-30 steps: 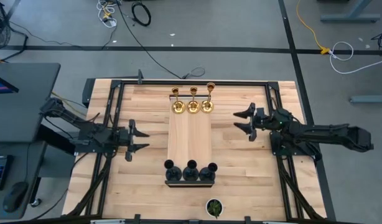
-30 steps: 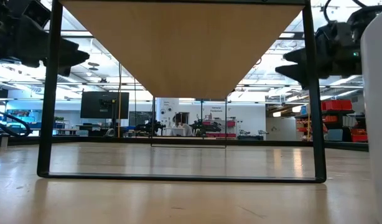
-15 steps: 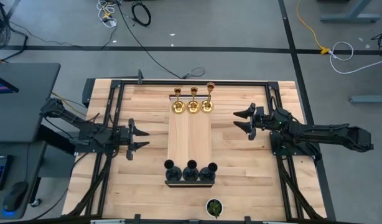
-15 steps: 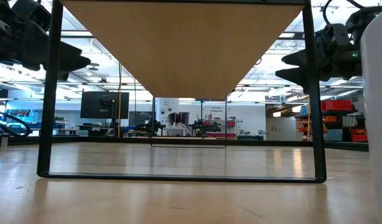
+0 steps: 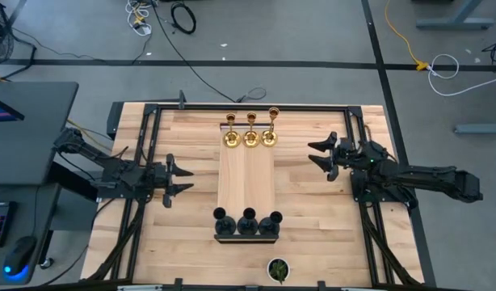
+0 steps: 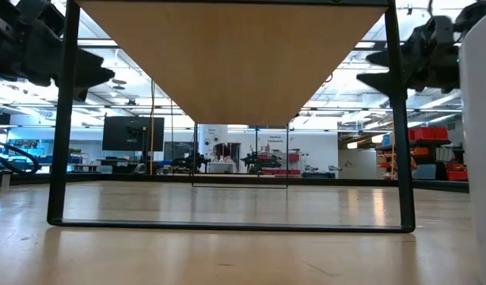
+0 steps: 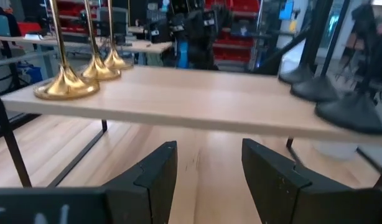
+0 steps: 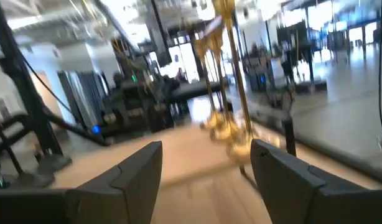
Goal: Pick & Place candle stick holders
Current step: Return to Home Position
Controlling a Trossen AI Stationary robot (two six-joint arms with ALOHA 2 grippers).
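While the left gripper stays put beside the shelf, the right gripper has drawn back a little from the shelf's other side. Both have fingers spread and hold nothing, so we judge placing complete and the retreat under way. Counted from the near end: one potted plant on the table, three black candle stick holders in a row on the shelf's near end, and three gold candle stick holders at its far end.

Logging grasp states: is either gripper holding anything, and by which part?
Nothing is held. The left gripper and the right gripper are both open and empty, one on each side of the shelf.
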